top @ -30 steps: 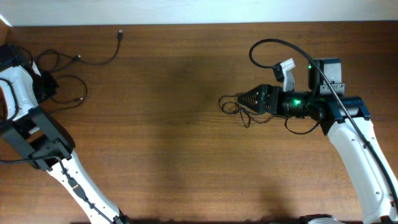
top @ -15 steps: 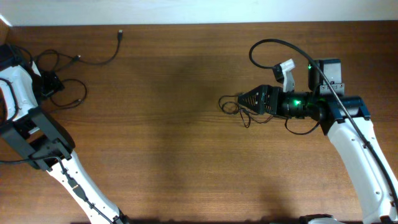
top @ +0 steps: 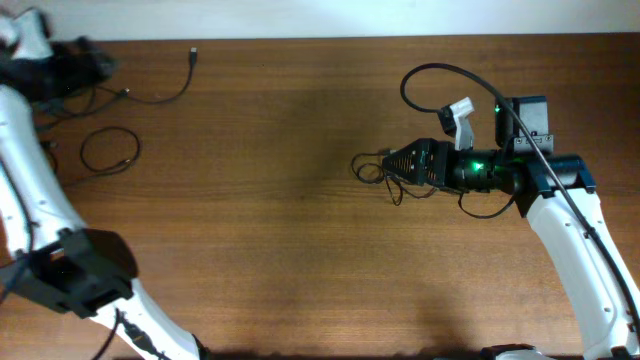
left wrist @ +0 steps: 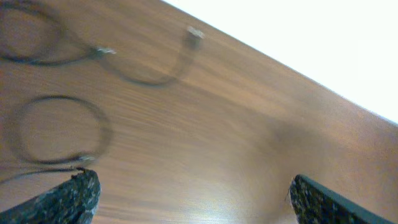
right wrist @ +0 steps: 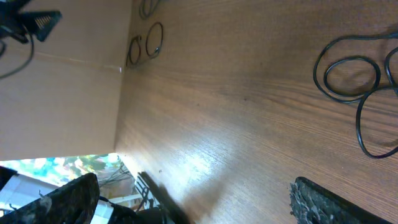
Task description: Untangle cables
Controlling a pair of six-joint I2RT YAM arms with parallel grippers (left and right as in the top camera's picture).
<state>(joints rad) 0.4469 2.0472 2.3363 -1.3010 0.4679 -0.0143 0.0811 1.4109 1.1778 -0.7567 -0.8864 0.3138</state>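
The wooden table (top: 260,230) filled the view, both arms over it. The left arm (top: 30,200) reached to the far-left corner, its left gripper (left wrist: 196,196) spread wide and empty above the wood. The right gripper (right wrist: 196,202) — jaws equally wide, holding nothing — pointed at a small knot of cables (top: 375,170) right of centre. Near the left gripper lay a separate loop (top: 136,150) and a curved cord (top: 160,100) ending in a plug (top: 192,55).
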